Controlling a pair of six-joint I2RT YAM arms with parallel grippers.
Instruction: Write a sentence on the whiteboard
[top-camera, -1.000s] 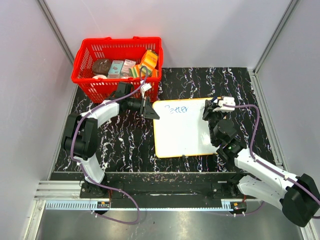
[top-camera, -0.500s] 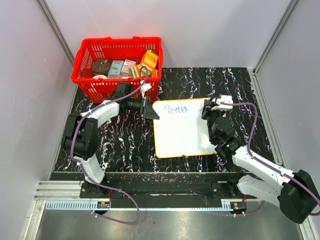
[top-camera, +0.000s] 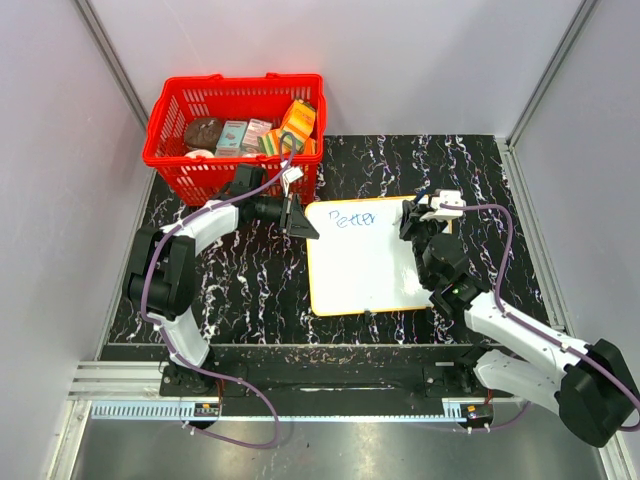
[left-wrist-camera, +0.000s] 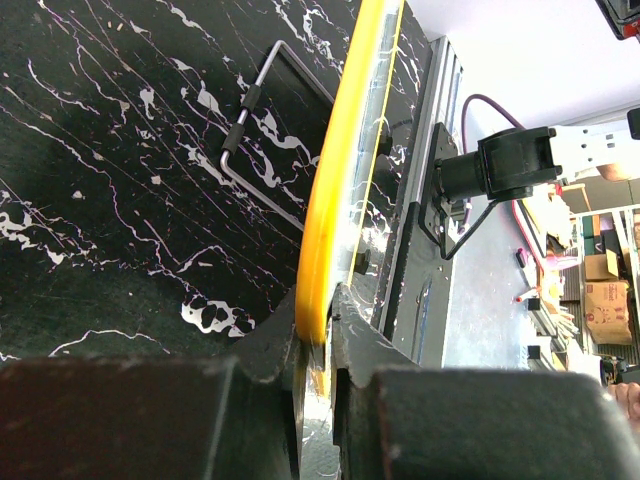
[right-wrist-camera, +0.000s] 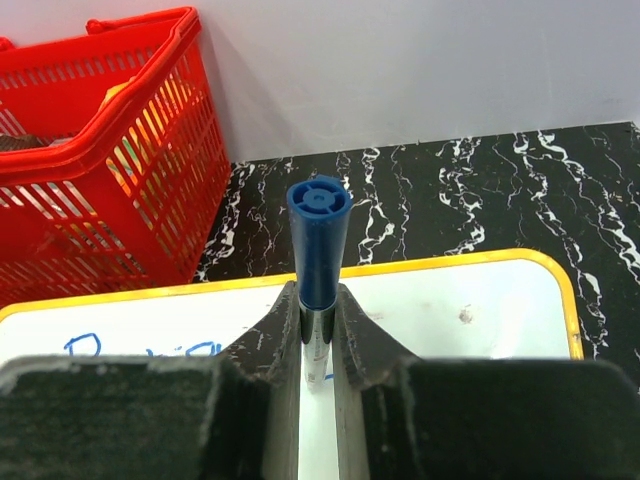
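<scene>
The whiteboard (top-camera: 365, 265) stands propped at a slant on the black marbled table, white with a yellow-orange rim. Blue letters reading "Petter" (top-camera: 352, 217) stand near its far left corner; part of them shows in the right wrist view (right-wrist-camera: 90, 347). My left gripper (top-camera: 298, 222) is shut on the board's far left corner, its jaws pinching the yellow rim (left-wrist-camera: 335, 200). My right gripper (top-camera: 412, 218) is shut on a blue marker (right-wrist-camera: 318, 240), held upright over the board's far right part. The marker tip is hidden behind my fingers.
A red basket (top-camera: 172, 125) with several packaged goods stands at the far left, just behind the left arm; it also shows in the right wrist view (right-wrist-camera: 100, 150). A bent metal wire (left-wrist-camera: 262, 120) props up the board from behind. Grey walls enclose the table.
My right gripper with the marker has moved a little toward the far side and left along the board's top right part. The left arm and board have not moved.
</scene>
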